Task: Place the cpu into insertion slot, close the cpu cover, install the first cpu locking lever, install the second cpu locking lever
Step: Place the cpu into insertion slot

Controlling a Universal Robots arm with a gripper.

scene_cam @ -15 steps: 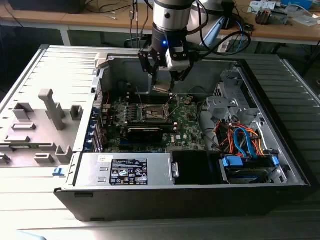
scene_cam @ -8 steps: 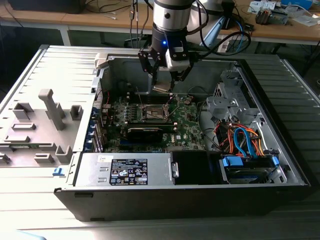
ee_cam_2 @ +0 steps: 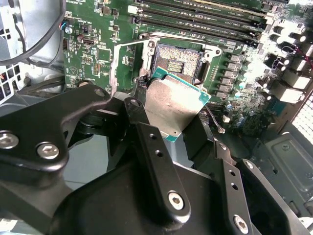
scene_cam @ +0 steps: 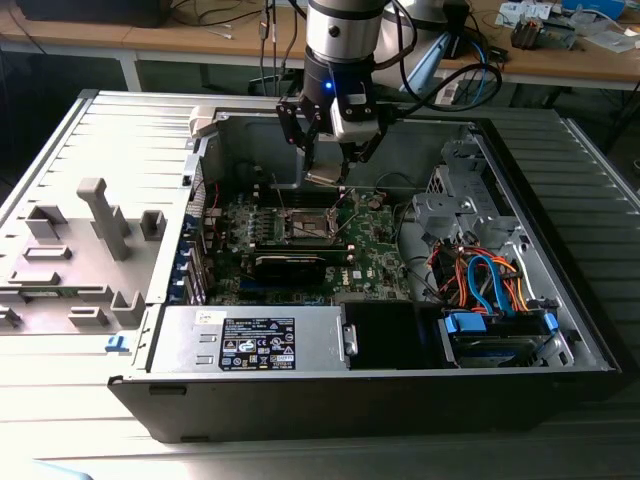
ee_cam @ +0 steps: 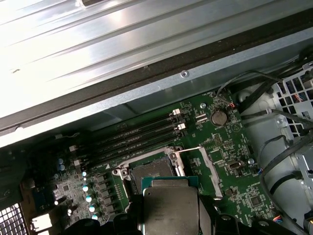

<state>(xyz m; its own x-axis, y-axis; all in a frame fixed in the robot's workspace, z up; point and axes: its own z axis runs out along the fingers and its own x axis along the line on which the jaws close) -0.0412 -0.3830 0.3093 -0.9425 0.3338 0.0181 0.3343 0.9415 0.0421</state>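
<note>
My gripper (scene_cam: 327,172) hangs over the middle of the open computer case, shut on the cpu (scene_cam: 326,180). The cpu is a flat silvery square with a green edge, held by its two opposite sides in both wrist views (ee_cam_2: 173,105) (ee_cam: 168,208). It is tilted and sits apart above the board. Just beyond it lies the insertion slot (ee_cam_2: 177,58) (ee_cam: 151,171), a dark square socket with its contacts bare. The cpu cover (ee_cam_2: 115,68) (ee_cam: 212,171), a thin silver frame, is swung open to one side of the socket.
Memory slots (ee_cam: 137,134) run along one side of the socket, and a round coin battery (ee_cam: 218,116) lies near them. More black memory slots sit in front of the socket. The power supply (scene_cam: 250,340) and coloured cables (scene_cam: 485,280) fill the case's near side.
</note>
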